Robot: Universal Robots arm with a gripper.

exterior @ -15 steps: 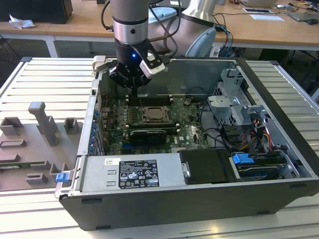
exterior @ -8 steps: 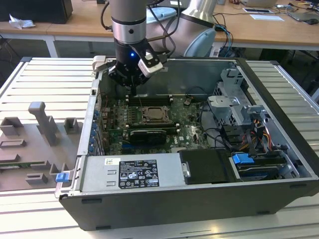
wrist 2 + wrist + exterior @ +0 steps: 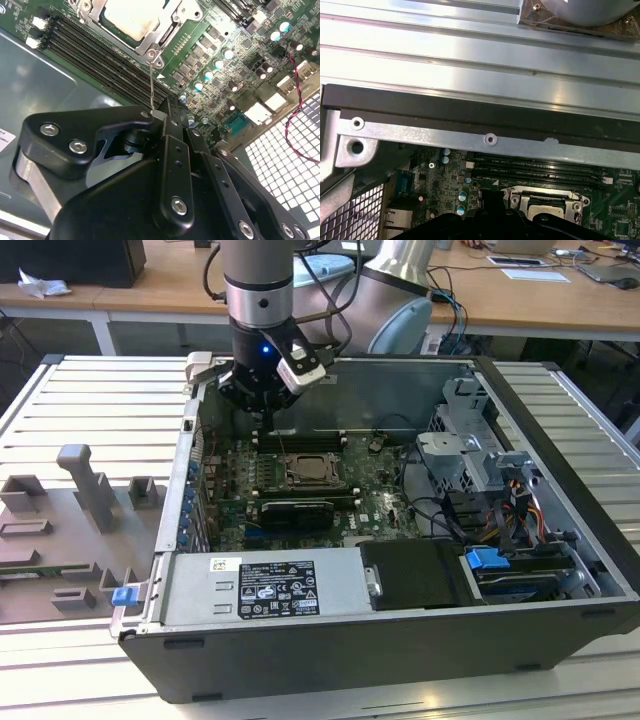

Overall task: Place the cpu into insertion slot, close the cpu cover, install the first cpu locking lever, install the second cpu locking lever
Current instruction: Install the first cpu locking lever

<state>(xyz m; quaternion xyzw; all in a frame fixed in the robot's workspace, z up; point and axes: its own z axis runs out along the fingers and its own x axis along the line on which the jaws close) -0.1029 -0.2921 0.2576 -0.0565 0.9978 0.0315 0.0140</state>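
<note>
**Finding.** My gripper (image 3: 167, 107) has its fingers drawn together. As far as I can judge, they are pinched on the free end of a thin wire locking lever (image 3: 151, 80). The lever stands up from its hinge at the corner of the insertion slot (image 3: 156, 52). The cpu (image 3: 131, 15) lies seated in that slot, with the cpu cover (image 3: 169, 27) down flat around it.

**Risks.** The lever looks slim and springy. A light pinch could let it slip out and snap back, and a pull off its swing arc could bend it or strain the hinge.

**Surroundings.** The memory slots (image 3: 95, 55) run just beside the socket, under the lever, and a row of capacitors (image 3: 218, 64) stands near on the other side. In the exterior view the case wall (image 3: 390, 390) rises close behind my wrist — little room to swing that way.
</note>
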